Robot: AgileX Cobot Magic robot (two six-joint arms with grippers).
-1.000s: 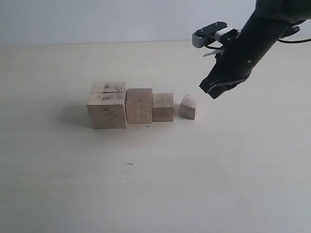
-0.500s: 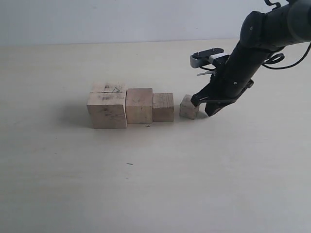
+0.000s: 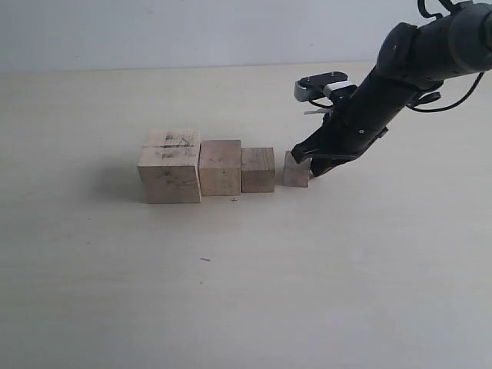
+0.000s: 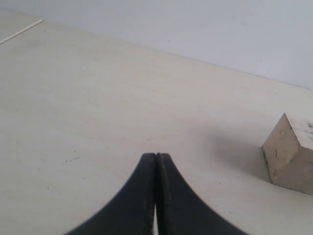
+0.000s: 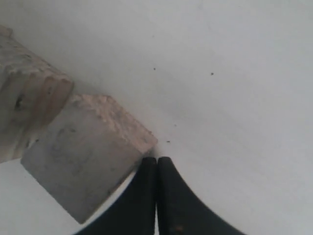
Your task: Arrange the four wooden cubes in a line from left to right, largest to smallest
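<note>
Four wooden cubes are seen in a row near the middle of the table (image 3: 307,292), sizes stepping down from left to right in the exterior view. The largest cube (image 3: 170,171) is placed at the left end, with a groove line and dark scribbles on its top. The second cube (image 3: 220,167) is set against its right side, and the third cube (image 3: 257,169) is pressed against the second. The smallest cube (image 3: 297,170) is at the right end, just beside the third, with a thin gap seen between them.

The right gripper (image 3: 314,167) is lowered to the table at the smallest cube's right side. Its jaws are pressed together, nothing pinched. In the right wrist view the joined tips (image 5: 156,160) are seen at the corner of the smallest cube (image 5: 83,156), apparently touching it; the third cube (image 5: 29,103) is partly seen past it.

The left gripper (image 4: 155,156) is held over bare table, jaws pressed together, nothing between them. The largest cube (image 4: 288,156) is caught at the frame edge in that view, well apart from the tips.
</note>
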